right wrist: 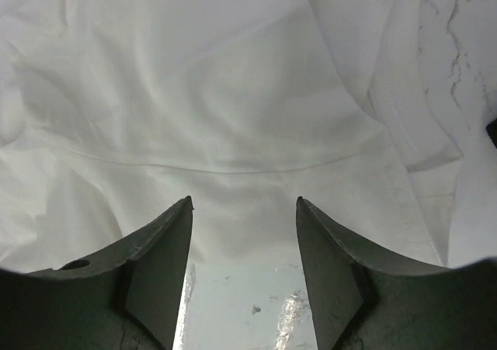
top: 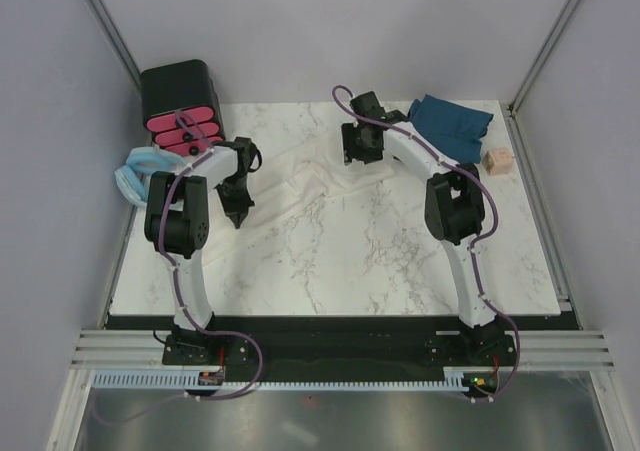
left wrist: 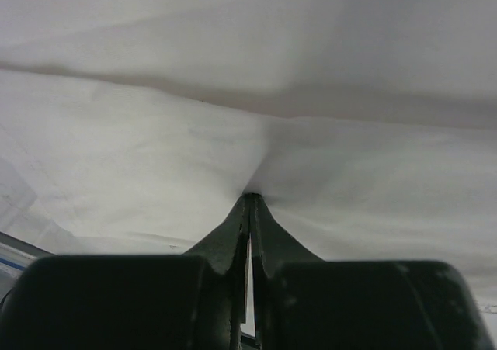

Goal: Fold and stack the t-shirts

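The cream-white t-shirt (top: pixel 295 169) lies spread and rumpled across the far middle of the marble counter (top: pixel 340 261), between the two arms. The left fingers (top: pixel 238 211) are pressed down at its left side. In the left wrist view they are clenched together (left wrist: pixel 241 224) on a pinch of the cloth (left wrist: pixel 248 94), which puckers into creases running away from the tips.

The right fingers (top: pixel 360 154) hang over the shirt's far right part. In the right wrist view they stand apart (right wrist: pixel 167 241), grasping nothing, with the white fabric (right wrist: pixel 233 94) beyond the tips and a strip of bare counter (right wrist: pixel 248 303) showing between them.

The teal-blue t-shirt (top: pixel 452 126) sits folded at the far right corner of the counter (behind the right arm, apart from the white one). A small wooden block (top: pixel 497 159) rests just beside it near the right edge. At the far left corner stand the black box with pink drawers (top: pixel 180 106) and, in front of it, the pale blue padded ring (top: pixel 133 178).
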Available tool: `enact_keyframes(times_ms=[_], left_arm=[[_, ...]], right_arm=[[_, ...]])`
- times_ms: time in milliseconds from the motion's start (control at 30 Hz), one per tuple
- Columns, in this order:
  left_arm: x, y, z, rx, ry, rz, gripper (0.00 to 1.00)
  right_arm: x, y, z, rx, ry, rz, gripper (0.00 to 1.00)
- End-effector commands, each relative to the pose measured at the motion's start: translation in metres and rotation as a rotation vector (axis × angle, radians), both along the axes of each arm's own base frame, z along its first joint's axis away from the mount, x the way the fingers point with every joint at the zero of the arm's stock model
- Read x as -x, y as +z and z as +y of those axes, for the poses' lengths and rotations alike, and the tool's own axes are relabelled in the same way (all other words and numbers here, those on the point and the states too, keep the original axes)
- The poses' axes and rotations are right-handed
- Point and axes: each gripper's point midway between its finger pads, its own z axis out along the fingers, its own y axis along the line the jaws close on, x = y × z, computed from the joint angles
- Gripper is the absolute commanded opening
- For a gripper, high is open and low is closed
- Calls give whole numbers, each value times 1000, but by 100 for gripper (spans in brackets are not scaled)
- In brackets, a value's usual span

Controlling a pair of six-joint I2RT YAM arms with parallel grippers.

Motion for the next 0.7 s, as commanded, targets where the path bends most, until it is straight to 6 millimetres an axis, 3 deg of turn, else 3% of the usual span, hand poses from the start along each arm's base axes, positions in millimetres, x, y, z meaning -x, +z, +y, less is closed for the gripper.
enact_keyframes(times_ms=[0,67,100,167,200,233,400,467,667], left_arm=[[-4,-17,13,-34,-14,12,6],[5,-20,15,-27,-21,39,6],[9,-20,17,-28,-26,48,5],[17,-21,21,-35,-42,67,3],[19,-21,21,-32,-65,79,2],[24,-23,20,-18,-77,96,2],[52,-30,15,-10,-172,188,2],[67,-31,13,-11,-195,225,2],[89,-23,-13,26,-262,261,2]], right_arm=[[9,-28,8,42,5,26,64],[10,-35,13,48,5,48,64],[16,-50,11,68,5,92,62],[17,-57,11,90,-11,103,52],[20,-68,10,101,-13,128,37],[21,-73,9,106,-18,141,29],[12,-87,6,133,-53,145,1],[4,-83,6,120,-72,125,0],[-22,-90,10,33,-97,104,0]])
